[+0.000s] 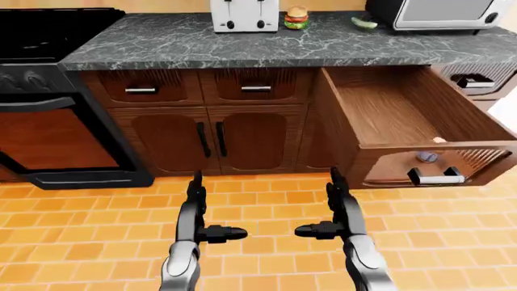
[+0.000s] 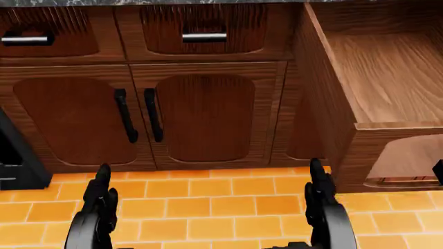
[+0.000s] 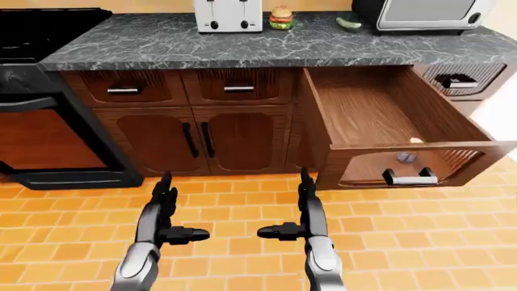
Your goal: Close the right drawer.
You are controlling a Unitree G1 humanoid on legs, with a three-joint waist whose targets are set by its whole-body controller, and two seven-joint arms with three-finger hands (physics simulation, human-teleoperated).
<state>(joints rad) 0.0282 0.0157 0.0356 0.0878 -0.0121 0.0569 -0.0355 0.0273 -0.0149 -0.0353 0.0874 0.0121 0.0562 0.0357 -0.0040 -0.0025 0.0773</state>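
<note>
The right drawer (image 1: pixel 404 115) of the wooden cabinet stands pulled far out at the right of the left-eye view. Its front panel (image 1: pixel 440 167) carries a silver handle (image 1: pixel 436 177). The inside looks bare apart from a small pale thing at the front rim. My left hand (image 1: pixel 203 212) hangs open over the orange floor tiles, low and left of the drawer. My right hand (image 1: pixel 327 209) is open too, below and to the left of the drawer's front corner, apart from it. Neither hand holds anything.
A black oven (image 1: pixel 48 121) fills the left side. Two shut drawers (image 1: pixel 198 86) and two cupboard doors (image 1: pixel 210 139) lie straight ahead. On the marble counter (image 1: pixel 242 42) stand a toaster (image 1: pixel 244 15), a burger (image 1: pixel 296 17) and a microwave (image 1: pixel 440 13). Another drawer (image 1: pixel 477 79) shows far right.
</note>
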